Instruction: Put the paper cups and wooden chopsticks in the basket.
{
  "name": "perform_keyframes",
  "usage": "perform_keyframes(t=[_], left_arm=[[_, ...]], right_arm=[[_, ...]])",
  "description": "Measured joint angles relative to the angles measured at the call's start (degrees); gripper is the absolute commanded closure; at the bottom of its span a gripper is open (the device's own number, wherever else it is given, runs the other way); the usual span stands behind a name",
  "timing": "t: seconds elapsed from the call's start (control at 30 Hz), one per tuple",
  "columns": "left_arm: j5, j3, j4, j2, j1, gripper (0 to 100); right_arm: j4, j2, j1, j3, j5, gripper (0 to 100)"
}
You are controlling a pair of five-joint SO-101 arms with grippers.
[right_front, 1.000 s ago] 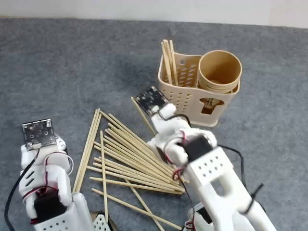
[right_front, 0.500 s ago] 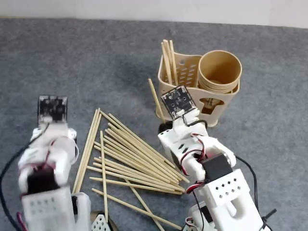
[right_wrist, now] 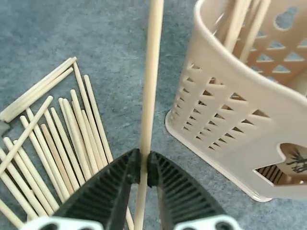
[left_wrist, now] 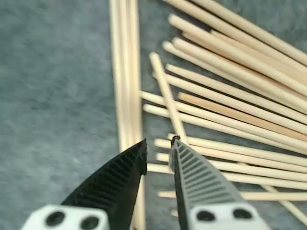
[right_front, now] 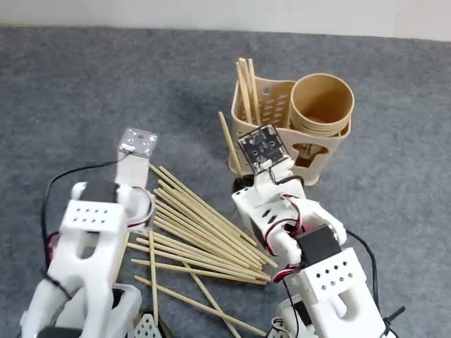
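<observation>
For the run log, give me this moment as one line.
right gripper shut on chopstick beside basket | left gripper open over loose chopsticks | paper cups in basket

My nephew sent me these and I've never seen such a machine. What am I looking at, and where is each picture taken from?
These are two small white robot arms at a table, each ending in a two-fingered hand. One picture looks down from a fixed camera above. The other two come from cameras on the arms' wrists, looking along the black fingers.

On the grey felt-like surface lies a heap of loose wooden chopsticks. Beyond it stands a beige perforated plastic basket holding stacked brown paper cups and a few upright chopsticks.

The right hand is shut on one long wooden chopstick, held beside the basket. The left hand hovers open over the heap, holding nothing.
</observation>
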Motion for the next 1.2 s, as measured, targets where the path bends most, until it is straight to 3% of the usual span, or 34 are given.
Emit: perform_keyframes(t=[0.27,0.5,0.67,0.9,1.2], left_arm=[[7.7,0.0,-2.5,9.6,3.3,90],[8.1,-0.7,-7.6,17.8,3.7,91],[8.2,-2.1,-8.3,18.9,3.9,100],[8.5,-5.0,-8.4,19.0,3.7,99],[8.2,-16.4,0.2,19.0,3.7,99]], right_arm=[[-0.1,0.0,0.0,0.0,0.0,99.4],[-0.1,0.0,0.0,0.0,0.0,99.4],[-0.1,0.0,0.0,0.0,0.0,99.4],[-0.1,0.0,0.0,0.0,0.0,99.4],[-0.1,0.0,0.0,0.0,0.0,99.4]])
